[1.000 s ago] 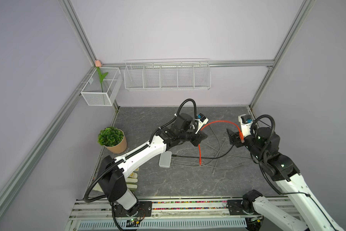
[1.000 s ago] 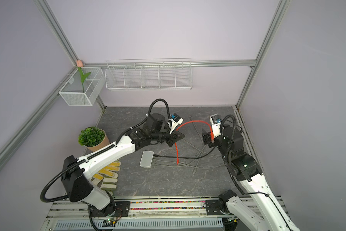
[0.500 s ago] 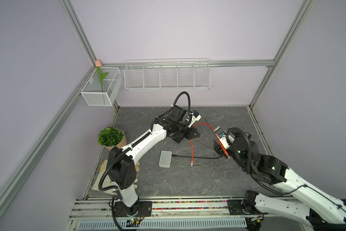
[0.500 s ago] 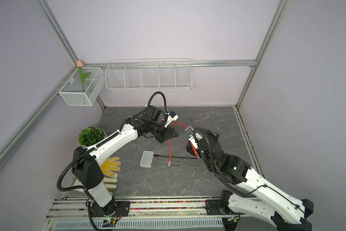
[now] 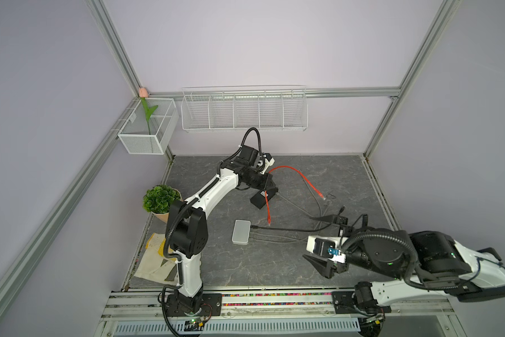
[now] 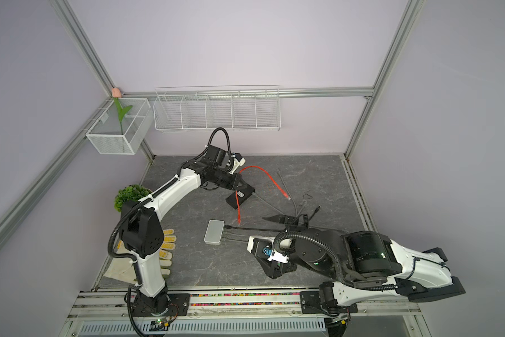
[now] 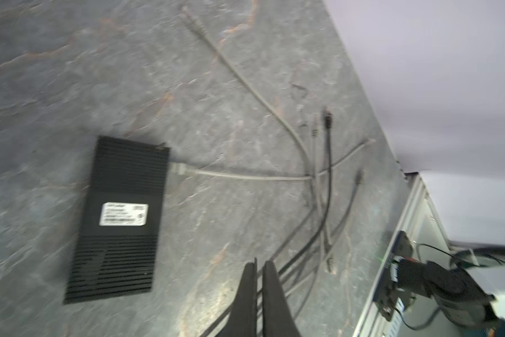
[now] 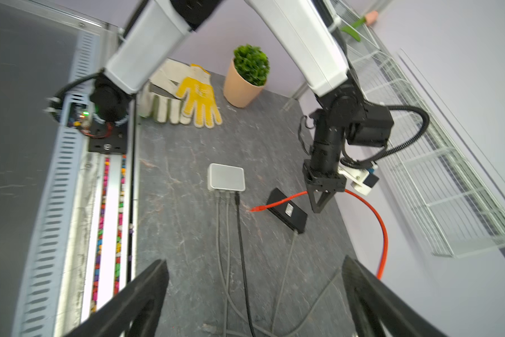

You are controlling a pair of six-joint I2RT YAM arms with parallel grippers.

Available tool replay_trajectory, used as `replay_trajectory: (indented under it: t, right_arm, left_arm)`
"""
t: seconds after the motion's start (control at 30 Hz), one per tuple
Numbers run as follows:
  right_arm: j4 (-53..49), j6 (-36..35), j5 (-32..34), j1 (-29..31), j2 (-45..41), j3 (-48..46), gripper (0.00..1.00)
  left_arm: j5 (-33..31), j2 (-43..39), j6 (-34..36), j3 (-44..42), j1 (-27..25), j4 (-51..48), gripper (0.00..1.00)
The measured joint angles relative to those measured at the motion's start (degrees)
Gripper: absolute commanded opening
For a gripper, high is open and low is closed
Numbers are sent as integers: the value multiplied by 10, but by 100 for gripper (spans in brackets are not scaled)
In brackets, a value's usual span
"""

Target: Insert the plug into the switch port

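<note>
The left gripper (image 8: 318, 207) is clenched, its tips well above the flat black network switch (image 5: 260, 201), which lies toward the back of the dark grey stone-patterned table (image 5: 347, 175). The left wrist view shows nothing between its fingertips (image 7: 270, 291). The orange-red network cable (image 5: 292, 170) is held near the base of this gripper's fingers. One plug (image 5: 269, 224) of that cable hangs free in the air, between the black switch and the small white rounded switch box (image 5: 241, 232). The other plug (image 5: 321, 196) hangs further right above loose grey cables (image 5: 318, 204). A grey cable (image 7: 245, 175) is plugged into the black switch, and two grey leads and one black lead sit in the white box. The right gripper (image 5: 306, 237) is spread wide and holds nothing, high over the front of the table.
</note>
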Motion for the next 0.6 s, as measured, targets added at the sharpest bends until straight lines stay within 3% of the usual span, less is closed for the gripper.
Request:
replay_trajectory:
  t: [0.23,0.5,0.6]
  right_arm:
    - [42,-77,29,-4,-38,-61,89]
    - [111,-231,-68,-160,85,-169,89]
    - [106,-278,-94,-184,125,-165,93]
  left_arm:
    - [-34,3,0,2,-13,-24,0]
    - [-74,18,32,56,-68,-87,0]
    - [-88,19,43,56,-88,-108,0]
